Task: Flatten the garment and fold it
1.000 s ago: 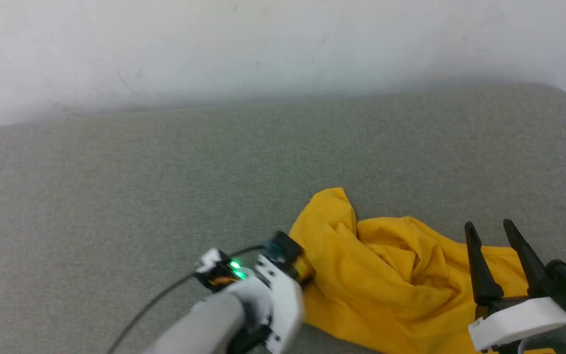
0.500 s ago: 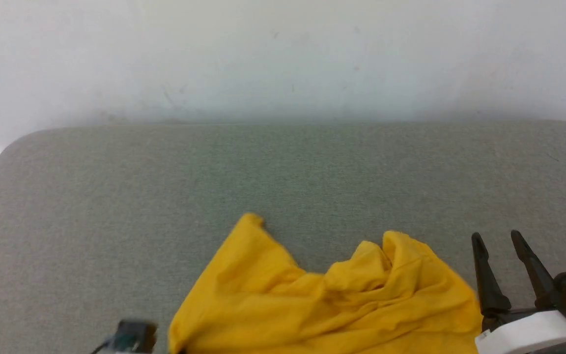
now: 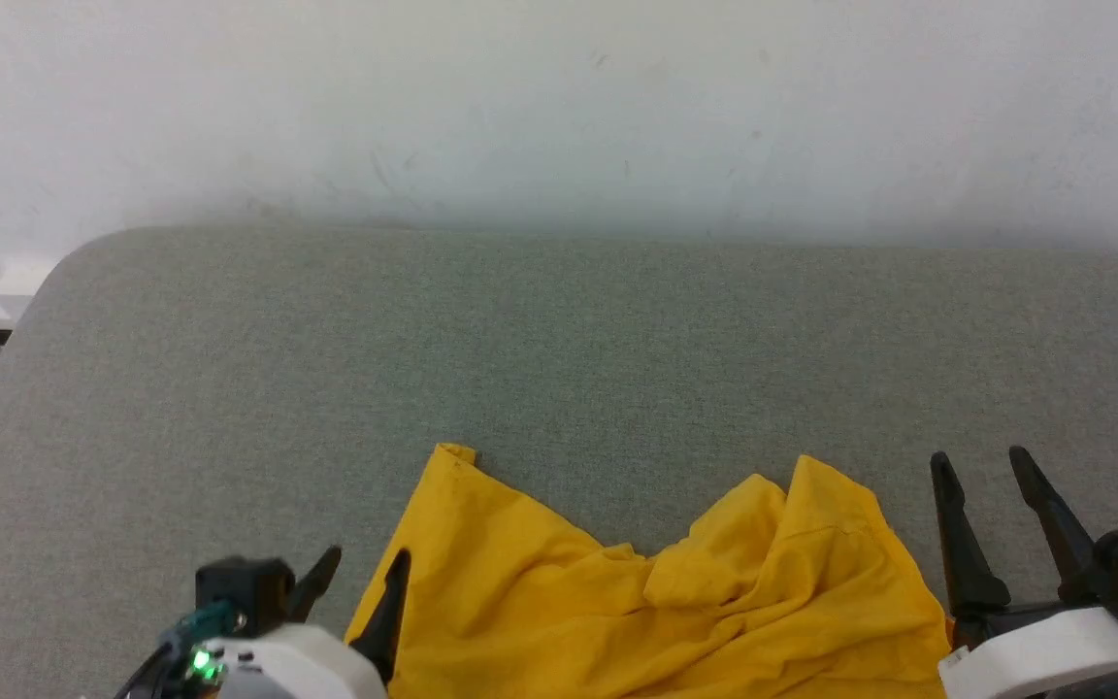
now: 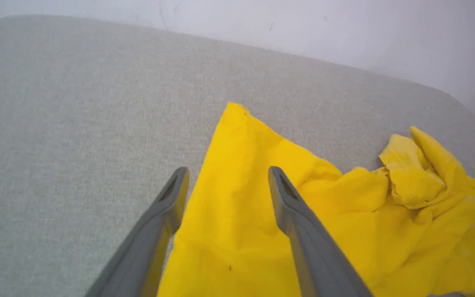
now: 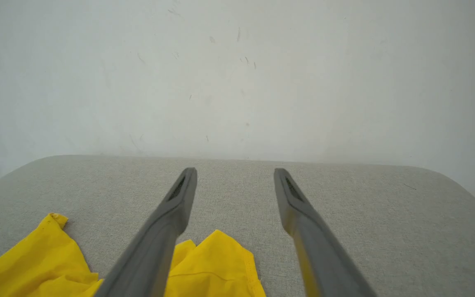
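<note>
The garment (image 3: pixel 656 607) is a bright yellow T-shirt lying crumpled on the grey padded table (image 3: pixel 559 349), near its front edge, plain yellow side up. One corner points away from me at the left, and a bunched fold rises at the right. My left gripper (image 3: pixel 360 573) is open at the shirt's left edge; in the left wrist view its fingers (image 4: pixel 227 175) straddle that edge of the garment (image 4: pixel 303 214) without holding it. My right gripper (image 3: pixel 984 466) is open just right of the shirt, above the table. The right wrist view shows the garment (image 5: pixel 217 264) below its open fingers (image 5: pixel 235 173).
A white wall (image 3: pixel 559 107) rises right behind the table's far edge. The table's rounded left corner (image 3: pixel 83 257) drops off to the floor. Bare grey surface spreads beyond the shirt and to its left.
The left gripper was shut on the shirt's left edge, pulled it leftward and spread it, and has now let go and opened. The head camera shifted. The right gripper stayed open.
</note>
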Robot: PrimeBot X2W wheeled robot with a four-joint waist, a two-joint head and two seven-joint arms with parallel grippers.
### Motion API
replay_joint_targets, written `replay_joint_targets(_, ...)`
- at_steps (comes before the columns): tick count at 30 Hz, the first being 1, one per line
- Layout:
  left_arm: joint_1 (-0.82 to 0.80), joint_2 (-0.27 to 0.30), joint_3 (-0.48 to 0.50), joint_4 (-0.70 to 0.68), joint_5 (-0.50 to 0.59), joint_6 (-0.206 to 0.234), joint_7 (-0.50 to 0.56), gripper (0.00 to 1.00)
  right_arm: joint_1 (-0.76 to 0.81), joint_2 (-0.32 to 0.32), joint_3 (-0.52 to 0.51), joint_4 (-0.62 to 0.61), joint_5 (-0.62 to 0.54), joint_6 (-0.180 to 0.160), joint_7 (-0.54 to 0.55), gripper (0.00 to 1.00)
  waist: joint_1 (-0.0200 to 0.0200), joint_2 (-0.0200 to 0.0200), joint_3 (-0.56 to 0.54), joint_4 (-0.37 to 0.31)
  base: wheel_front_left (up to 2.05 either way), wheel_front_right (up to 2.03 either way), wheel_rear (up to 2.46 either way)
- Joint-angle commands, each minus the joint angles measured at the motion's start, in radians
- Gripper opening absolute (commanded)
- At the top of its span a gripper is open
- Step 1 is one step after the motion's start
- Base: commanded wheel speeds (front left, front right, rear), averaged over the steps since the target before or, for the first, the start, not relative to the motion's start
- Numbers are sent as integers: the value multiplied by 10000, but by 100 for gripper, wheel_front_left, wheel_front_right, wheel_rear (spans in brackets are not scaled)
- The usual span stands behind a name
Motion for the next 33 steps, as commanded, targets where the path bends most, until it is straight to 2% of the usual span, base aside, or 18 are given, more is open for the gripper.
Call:
replay_joint_targets(1, -574, -101, -81, -83, 278, -185, -100, 100, -119, 18, 14, -87, -53, -7, 22, 100, 1, 0, 60, -57, 0, 0, 0)
replay_joint_targets(2, -574, -101, -81, -83, 278, -185, -100, 100, -119, 18, 14, -87, -53, -7, 22, 100, 1, 0, 60, -57, 0, 0, 0)
replay_joint_targets(4, -1235, -254, -312, -31, 464, -461, -53, 100, -159, 18, 45, -102, -47, -7, 34, 100, 1, 0, 115, -166, 0, 0, 0)
replay_joint_targets(10, -3438, -1056, -1510, 787, 911, -1586, 756, 100, -384, 18, 73, -192, -129, -7, 95, 100, 1, 0, 519, -688, 0, 0, 0)
replay_joint_targets(15, -4983, -2124, -2366, 2330, 668, -2666, 1584, 100, -657, 18, 124, -277, -173, -7, 107, 100, 1, 0, 1121, -1237, 0, 0, 0)
replay_joint_targets(19, -5971, -2787, -2824, 4044, 554, -3332, 2105, 100, -921, 18, 193, -253, -151, -7, 66, 100, 1, 0, 1563, -1669, 0, 0, 0)
replay_joint_targets(23, -6708, -3294, -3268, 5722, 563, -3762, 2595, 100, -1068, 18, 214, -104, -93, -7, -6, 100, 1, 0, 1854, -2004, 0, 0, 0)
replay_joint_targets(29, -7419, -3711, -3927, 7782, 537, -4090, 3714, 100, -1291, 18, 303, 137, 22, -7, -171, 100, 1, 0, 2105, -2312, 0, 0, 0)
replay_joint_targets(30, -7478, -3757, -4037, 8005, 494, -4139, 3918, 93, -1320, 18, 322, 179, 42, -7, -198, 100, 1, 0, 2125, -2344, 0, 0, 0)
replay_joint_targets(31, -7533, -3795, -4124, 8176, 441, -4185, 4041, 46, -1345, 18, 330, 222, 69, -7, -224, 100, 1, 0, 2140, -2375, 0, 0, 0)
replay_joint_targets(32, -7595, -3817, -4199, 8291, 415, -4222, 4068, 20, -1362, 18, 336, 261, 94, -7, -249, 100, 1, 0, 2147, -2397, 0, 0, 0)
replay_joint_targets(33, -7652, -3828, -4243, 8369, 396, -4248, 4003, 0, -1372, 18, 339, 294, 114, -7, -273, 100, 1, 0, 2150, -2407, 0, 0, 0)
